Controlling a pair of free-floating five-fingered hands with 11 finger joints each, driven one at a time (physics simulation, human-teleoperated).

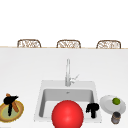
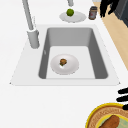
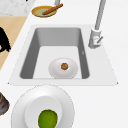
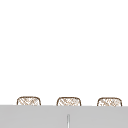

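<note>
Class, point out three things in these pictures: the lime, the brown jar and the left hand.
lime (image 1: 116, 101), front view, middle of the green fruit on the white plate.
brown jar (image 1: 115, 117), front view, side of the jar by the plate.
left hand (image 1: 10, 100), front view, palm above the yellow dish.

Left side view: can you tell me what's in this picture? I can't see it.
A grey sink holds a white plate with a small brown bit of food. Behind it stand a plate with a lime and a jar, near a black hand. Another hand hovers by a yellow bowl.
</note>
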